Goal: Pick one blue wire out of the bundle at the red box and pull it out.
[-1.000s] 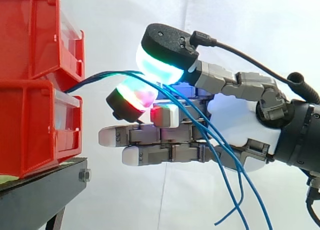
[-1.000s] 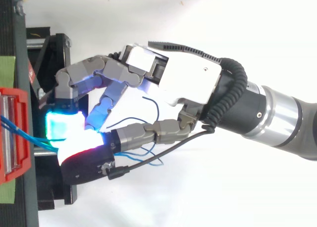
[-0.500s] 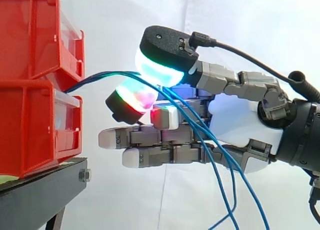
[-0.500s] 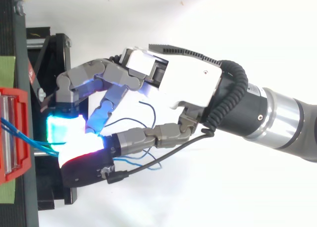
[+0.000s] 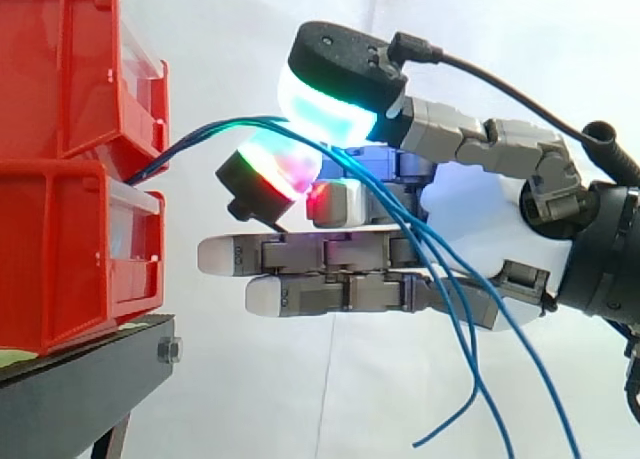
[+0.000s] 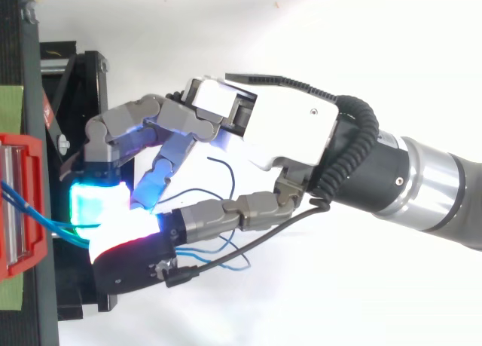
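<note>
A bundle of thin blue wires (image 5: 200,139) comes out of the gap between the two stacked red bins (image 5: 60,159) and runs right into my hand (image 5: 480,239). Two glowing fingertips (image 5: 325,109) are pinched together on the wires just right of the bins, one pad green-cyan above, one red-green below. The other fingers lie straight beneath, pointing at the bins. Past the pinch the wires drape across the palm, and their loose ends (image 5: 470,379) hang down. In the top view the wires (image 6: 34,214) leave the red box (image 6: 22,203) and reach the hand (image 6: 279,135).
The bins sit on a black stand (image 5: 90,379) at the left, with a bolt at its corner. A white curtain hangs behind. In the top view, black frame parts (image 6: 79,75) lie under the fingers.
The hand has risen a little with the pinch kept on the wires. The stretch from the bins now slopes up more steeply, and the hanging ends have swung.
</note>
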